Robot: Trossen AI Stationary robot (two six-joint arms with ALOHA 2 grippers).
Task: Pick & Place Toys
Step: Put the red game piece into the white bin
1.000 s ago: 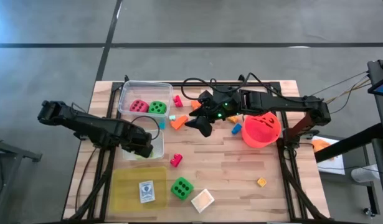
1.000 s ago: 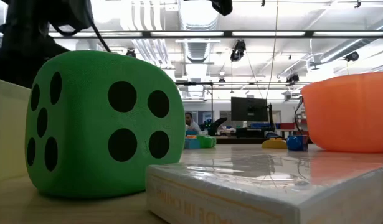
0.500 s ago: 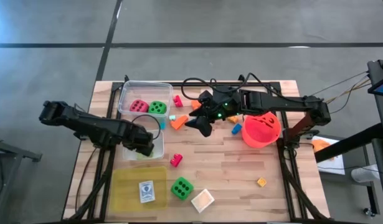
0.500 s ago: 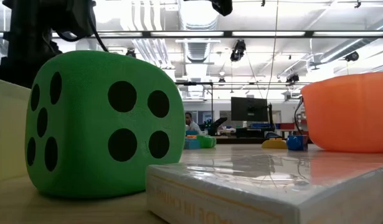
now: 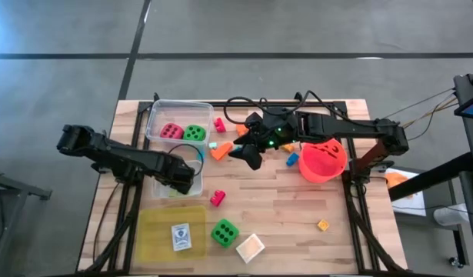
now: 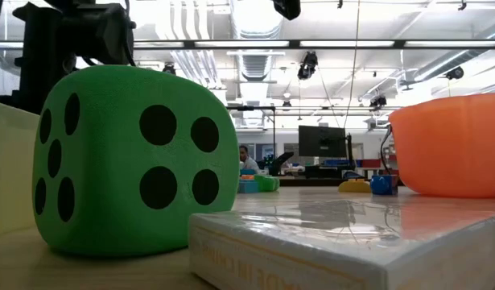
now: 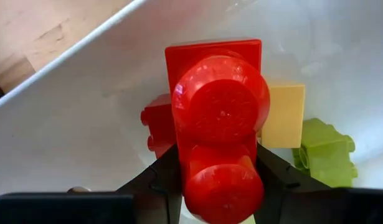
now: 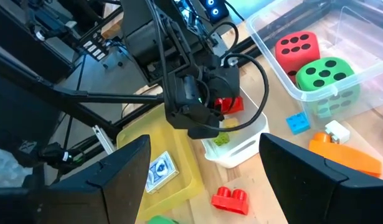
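Note:
My left gripper (image 5: pixel 184 178) is shut on a red two-stud block (image 7: pixel 216 106) and hangs over a small clear tub (image 5: pixel 191 187) at the table's left middle. In the tub lie a yellow block (image 7: pixel 284 116), a green block (image 7: pixel 325 155) and another red block (image 7: pixel 155 124). The right wrist view shows the held block (image 8: pixel 229 104) just above the tub (image 8: pixel 238 146). My right gripper (image 5: pixel 248 156) is open and empty over the table's middle, beside an orange piece (image 5: pixel 221 151). A red block (image 5: pixel 218 198) and a green die (image 5: pixel 224 231) rest on the table. My left gripper pinches the red block's two long sides (image 7: pixel 182 160) between its two fingers, at the block's near end. The studs face the wrist camera. The block is lifted clear above the tub's inside, seen below the fingers in the right wrist view.
A large clear tub (image 5: pixel 155 127) at the far left holds a pink and a green die. A yellow tray (image 5: pixel 155 235) with a card lies near left, a card box (image 5: pixel 250 248) beside the green die. An orange bucket (image 5: pixel 323 159) stands right, with small blocks (image 5: pixel 292 160) around.
My left gripper has gone down a little with the red block, staying over the small tub. My right arm has kept still.

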